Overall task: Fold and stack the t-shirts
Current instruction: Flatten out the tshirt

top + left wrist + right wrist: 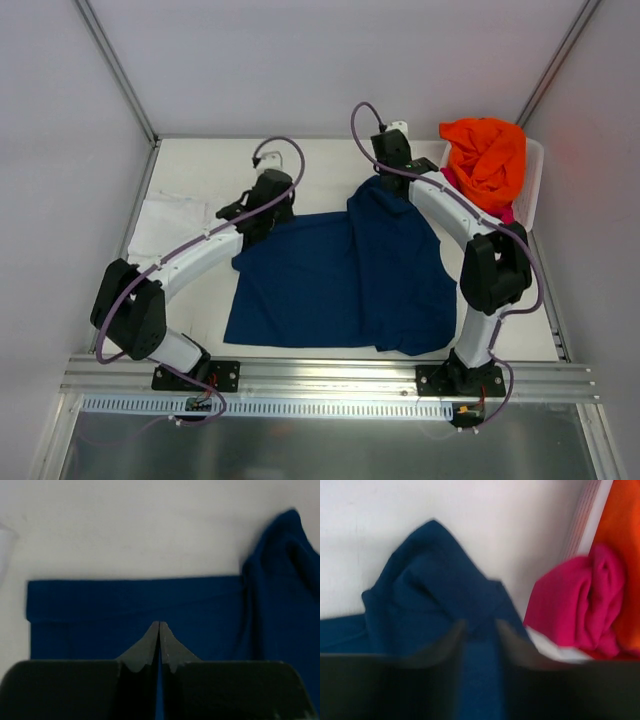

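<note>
A navy t-shirt (340, 280) lies spread over the middle of the table, its far right part bunched into a peak (432, 565). My left gripper (265, 222) stands at the shirt's far left edge. Its fingers (159, 625) are pressed together above the flat cloth, and a thin blue strip shows between them. Over the peak, my right gripper (388, 178) has its fingers (480, 625) apart with navy cloth between them; this view is blurred. A white t-shirt (165, 225) lies flat at the far left. An orange t-shirt (485, 155) and a magenta one (575, 605) sit in the basket.
The white slatted basket (535, 175) stands at the back right, close to the right gripper. Grey walls close in the table at the back and both sides. A metal rail (330, 372) with both arm bases runs along the near edge.
</note>
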